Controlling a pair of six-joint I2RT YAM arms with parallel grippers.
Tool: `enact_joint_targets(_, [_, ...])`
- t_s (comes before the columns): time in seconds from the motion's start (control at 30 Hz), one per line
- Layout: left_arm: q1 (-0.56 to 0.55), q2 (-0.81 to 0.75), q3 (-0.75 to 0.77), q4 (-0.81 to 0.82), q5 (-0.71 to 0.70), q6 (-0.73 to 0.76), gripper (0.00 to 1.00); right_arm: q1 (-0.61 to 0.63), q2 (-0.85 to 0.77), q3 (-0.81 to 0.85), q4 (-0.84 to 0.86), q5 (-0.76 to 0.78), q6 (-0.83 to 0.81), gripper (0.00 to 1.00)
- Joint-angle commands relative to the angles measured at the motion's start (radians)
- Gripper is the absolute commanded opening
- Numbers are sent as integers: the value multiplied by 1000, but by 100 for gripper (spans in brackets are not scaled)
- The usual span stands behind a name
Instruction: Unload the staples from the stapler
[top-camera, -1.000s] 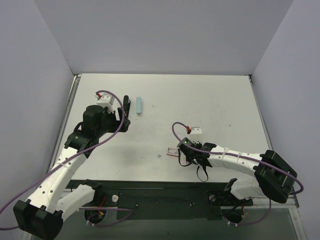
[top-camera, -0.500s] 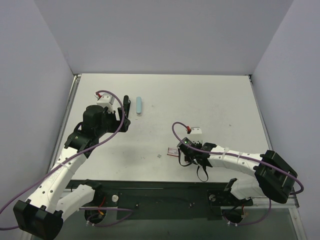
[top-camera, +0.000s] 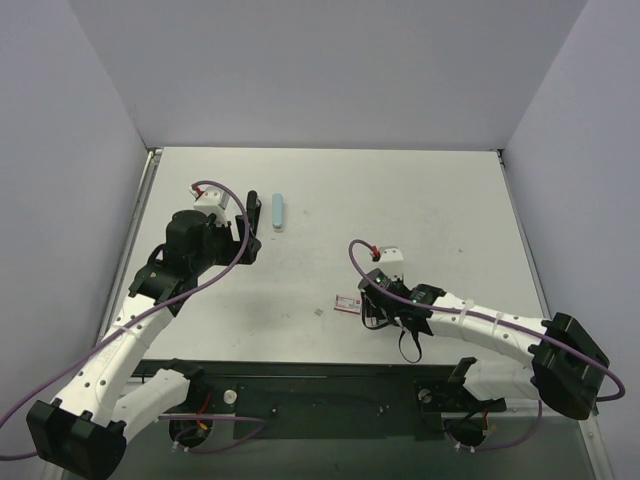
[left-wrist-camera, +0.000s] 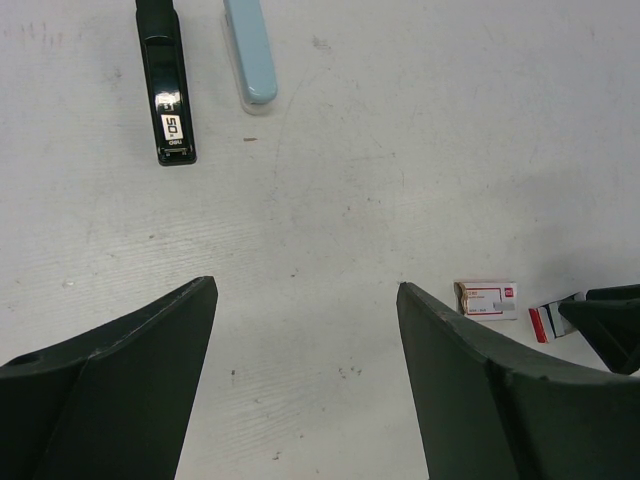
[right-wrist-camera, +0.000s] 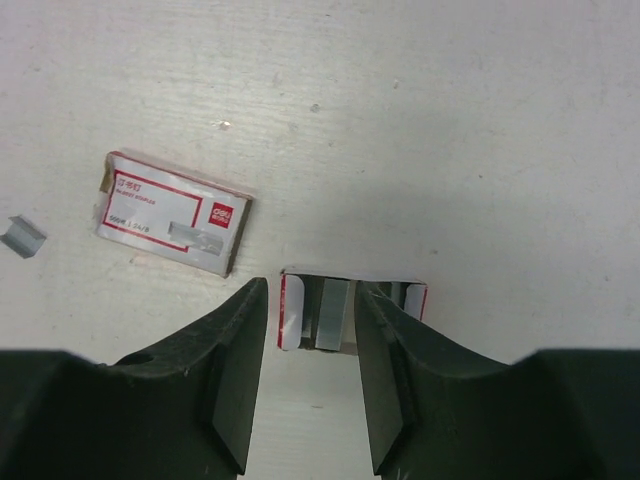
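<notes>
A black stapler and a light blue stapler lie side by side at the back left, the blue one also in the top view. My left gripper hovers open over bare table near them, holding nothing. A silvery strip of staples lies in an open red-and-white tray. My right gripper stands open right above that tray, the strip showing in the gap between its fingers. A small loose staples piece lies to the left.
A closed red-and-white staple box rests beside the tray, also seen in the top view. Grey walls stand on three sides of the table. The right arm stretches low along the near edge.
The right gripper's jaws have parted from nearly shut to open over the tray, and its wrist has shifted slightly. The left arm has not moved.
</notes>
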Motion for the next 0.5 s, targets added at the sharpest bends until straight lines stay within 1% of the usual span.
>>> enact_joint_targets(0.0, [6, -15, 13, 57, 12, -3, 84, 10, 3, 45, 55, -97, -121, 37])
enact_joint_targets(0.1, [6, -20, 12, 57, 14, -3, 83, 10, 35, 71, 115, -177, -216, 47])
enact_joint_targets(0.13, [6, -20, 13, 57, 14, -3, 83, 8, 41, 77, 126, -227, -235, 48])
enact_joint_targets(0.27, [7, -29, 15, 50, -6, -2, 83, 22, 109, 129, 170, -368, -368, 53])
enact_joint_targets(0.3, [7, -32, 15, 47, -9, -2, 83, 31, 134, 149, 181, -379, -387, 54])
enact_joint_targets(0.33, [9, -32, 15, 47, -11, -2, 84, 35, 144, 159, 182, -431, -422, 55])
enact_joint_targets(0.47, [12, -38, 15, 47, -8, -2, 84, 73, 224, 229, 189, -503, -520, 57])
